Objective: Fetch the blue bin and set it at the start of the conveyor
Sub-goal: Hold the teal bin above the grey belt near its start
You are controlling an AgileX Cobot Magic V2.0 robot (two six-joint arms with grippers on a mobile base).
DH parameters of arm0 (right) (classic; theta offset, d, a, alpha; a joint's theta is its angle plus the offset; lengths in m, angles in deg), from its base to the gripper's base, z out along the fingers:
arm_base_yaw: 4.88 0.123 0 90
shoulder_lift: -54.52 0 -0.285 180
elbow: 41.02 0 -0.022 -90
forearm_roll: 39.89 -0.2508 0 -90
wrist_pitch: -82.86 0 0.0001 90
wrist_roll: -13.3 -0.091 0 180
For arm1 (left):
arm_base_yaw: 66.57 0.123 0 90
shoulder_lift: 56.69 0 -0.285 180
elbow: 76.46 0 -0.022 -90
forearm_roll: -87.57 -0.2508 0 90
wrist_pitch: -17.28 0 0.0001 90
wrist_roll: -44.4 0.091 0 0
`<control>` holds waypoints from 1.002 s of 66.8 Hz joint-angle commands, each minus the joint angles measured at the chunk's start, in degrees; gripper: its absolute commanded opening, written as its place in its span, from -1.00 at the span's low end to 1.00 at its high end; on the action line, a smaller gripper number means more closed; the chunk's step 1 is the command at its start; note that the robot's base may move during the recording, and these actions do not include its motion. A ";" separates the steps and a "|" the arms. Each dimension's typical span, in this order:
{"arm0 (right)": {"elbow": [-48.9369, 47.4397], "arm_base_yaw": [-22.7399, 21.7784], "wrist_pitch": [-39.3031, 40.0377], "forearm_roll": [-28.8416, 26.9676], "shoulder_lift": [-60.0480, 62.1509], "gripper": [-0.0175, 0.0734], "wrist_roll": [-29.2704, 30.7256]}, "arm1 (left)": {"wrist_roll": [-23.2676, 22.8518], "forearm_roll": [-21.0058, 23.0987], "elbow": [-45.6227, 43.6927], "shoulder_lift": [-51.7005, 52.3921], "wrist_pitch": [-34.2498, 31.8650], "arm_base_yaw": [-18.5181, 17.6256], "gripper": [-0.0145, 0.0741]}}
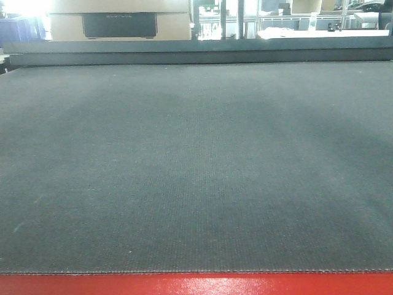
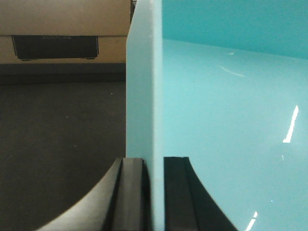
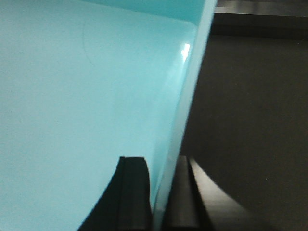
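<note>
The blue bin (image 2: 226, 110) is a pale turquoise tub; it fills the right of the left wrist view and the left of the right wrist view (image 3: 86, 96). My left gripper (image 2: 154, 163) is shut on the bin's left wall, one finger outside, one inside. My right gripper (image 3: 163, 163) is shut on the bin's right wall in the same way. The conveyor start (image 1: 196, 166) is a broad dark woven belt with a glossy red front edge (image 1: 196, 284). The belt also shows dark under the bin in both wrist views (image 2: 57, 139). Neither the bin nor the grippers show in the front view.
A cardboard box (image 1: 120, 21) with a dark handle cut-out stands beyond the belt's far end at the left; it also shows in the left wrist view (image 2: 62, 29). A raised dark rail (image 1: 196, 52) crosses the belt's far end. Shelving and clutter lie behind.
</note>
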 commanded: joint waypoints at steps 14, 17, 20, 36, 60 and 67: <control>-0.41 -0.17 2.69 0.66 0.59 -0.95 1.68 | -0.71 1.71 -0.64 0.97 -3.11 -0.11 -0.92; -0.41 -0.17 2.69 0.66 0.59 -0.95 1.68 | -0.71 1.71 -0.64 0.97 -3.11 -0.11 -0.92; -0.41 -0.17 2.69 0.66 0.59 -0.95 1.68 | -0.71 1.71 -0.64 0.97 -3.11 -0.11 -0.92; -0.41 -0.17 2.69 0.66 0.59 -0.95 1.68 | -0.71 1.71 -0.64 0.97 -3.11 -0.11 -0.92; -0.41 -0.17 2.92 0.66 0.59 -0.95 1.68 | -0.71 1.71 -0.64 0.97 -3.11 -0.11 -0.92; -0.41 -0.17 4.79 0.55 0.59 -0.95 1.68 | -0.71 1.71 -0.64 0.97 -3.11 -0.11 -0.92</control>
